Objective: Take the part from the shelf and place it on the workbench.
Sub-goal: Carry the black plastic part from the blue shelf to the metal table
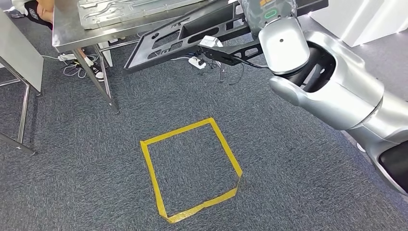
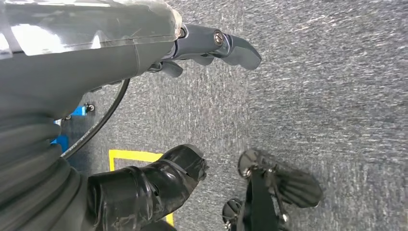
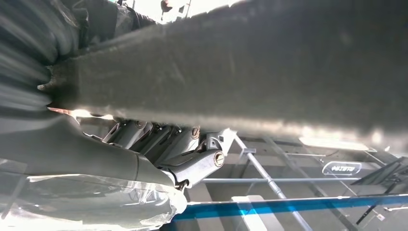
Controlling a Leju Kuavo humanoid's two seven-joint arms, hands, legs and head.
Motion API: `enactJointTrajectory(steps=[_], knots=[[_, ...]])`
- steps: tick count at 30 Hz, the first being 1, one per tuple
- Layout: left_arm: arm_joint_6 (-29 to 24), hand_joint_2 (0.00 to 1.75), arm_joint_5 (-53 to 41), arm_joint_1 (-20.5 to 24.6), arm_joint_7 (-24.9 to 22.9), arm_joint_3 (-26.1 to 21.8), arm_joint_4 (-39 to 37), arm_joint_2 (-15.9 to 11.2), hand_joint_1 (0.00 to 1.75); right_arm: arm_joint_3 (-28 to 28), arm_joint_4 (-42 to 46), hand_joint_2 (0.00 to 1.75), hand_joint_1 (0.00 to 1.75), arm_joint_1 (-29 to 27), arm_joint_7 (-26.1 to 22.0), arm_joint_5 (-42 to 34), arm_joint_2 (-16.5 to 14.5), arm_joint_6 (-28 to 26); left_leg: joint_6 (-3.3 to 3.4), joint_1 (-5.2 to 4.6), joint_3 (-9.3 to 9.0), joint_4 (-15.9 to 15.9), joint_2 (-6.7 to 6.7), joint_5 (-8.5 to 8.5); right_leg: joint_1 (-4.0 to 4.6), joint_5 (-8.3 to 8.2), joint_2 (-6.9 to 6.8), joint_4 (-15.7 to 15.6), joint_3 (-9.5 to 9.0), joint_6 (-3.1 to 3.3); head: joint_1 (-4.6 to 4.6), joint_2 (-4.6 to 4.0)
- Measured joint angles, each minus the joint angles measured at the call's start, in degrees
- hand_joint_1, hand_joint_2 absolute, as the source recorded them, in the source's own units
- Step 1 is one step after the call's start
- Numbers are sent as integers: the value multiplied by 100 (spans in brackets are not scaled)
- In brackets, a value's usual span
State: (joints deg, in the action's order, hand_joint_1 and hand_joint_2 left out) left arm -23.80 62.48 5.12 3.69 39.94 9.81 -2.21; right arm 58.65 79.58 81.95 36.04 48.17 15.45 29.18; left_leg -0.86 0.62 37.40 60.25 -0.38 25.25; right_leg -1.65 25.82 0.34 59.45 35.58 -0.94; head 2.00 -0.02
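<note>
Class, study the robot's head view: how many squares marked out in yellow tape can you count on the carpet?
1. The yellow tape square lies on the grey carpet, in front of the steel workbench. Others may lie outside the picture.

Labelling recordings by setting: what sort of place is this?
Probably a workshop or robot test area: a steel workbench holding a metal panel, grey carpet with a yellow tape square, and a black frame part.
</note>
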Motion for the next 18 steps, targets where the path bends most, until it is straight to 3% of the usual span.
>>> enactJointTrajectory(steps=[5,7,9,10,11,13,15,18], knots=[[3,175,-4,7,9,-5,0,1,0,11,-32,175,175,5,-15,-3,-14,-29,174,-33,-161,-225,-2,-8,2,70,3,41,-5,-159,-11,0],[6,175,-7,5,14,-5,0,2,0,12,-44,175,175,3,-20,-6,-14,-43,251,-23,-218,-275,9,-14,16,321,-6,534,234,-163,-23,0],[7,175,-8,6,21,-5,0,2,0,19,-59,175,175,-7,-27,-13,-15,-59,303,-40,-236,-273,10,8,40,594,-8,1268,638,-157,-26,0],[7,175,-8,5,25,-5,0,1,0,26,-70,175,175,-15,-31,-16,-15,-63,315,-49,-247,-267,6,23,47,615,-9,1483,776,-154,-26,0],[7,175,-8,4,29,-5,0,1,0,34,-81,175,175,-20,-36,-17,-15,-66,320,-58,-260,-256,0,42,50,526,-9,1488,814,-146,-25,0],[11,175,-8,1,39,-5,0,1,0,44,-98,175,175,-19,-46,-17,-15,-68,310,-66,-287,-206,-17,100,61,112,-10,904,582,-106,-27,0],[18,175,-10,1,51,-5,0,3,0,45,-107,175,175,-8,-52,-17,-19,-77,271,-87,-275,-133,-29,169,91,-131,-11,270,278,-58,-23,1],[21,175,-15,4,61,-7,0,4,0,48,-119,175,175,4,-62,-21,-32,-91,201,-100,-260,-116,-32,200,107,-115,-5,47,176,-1,-20,1]])
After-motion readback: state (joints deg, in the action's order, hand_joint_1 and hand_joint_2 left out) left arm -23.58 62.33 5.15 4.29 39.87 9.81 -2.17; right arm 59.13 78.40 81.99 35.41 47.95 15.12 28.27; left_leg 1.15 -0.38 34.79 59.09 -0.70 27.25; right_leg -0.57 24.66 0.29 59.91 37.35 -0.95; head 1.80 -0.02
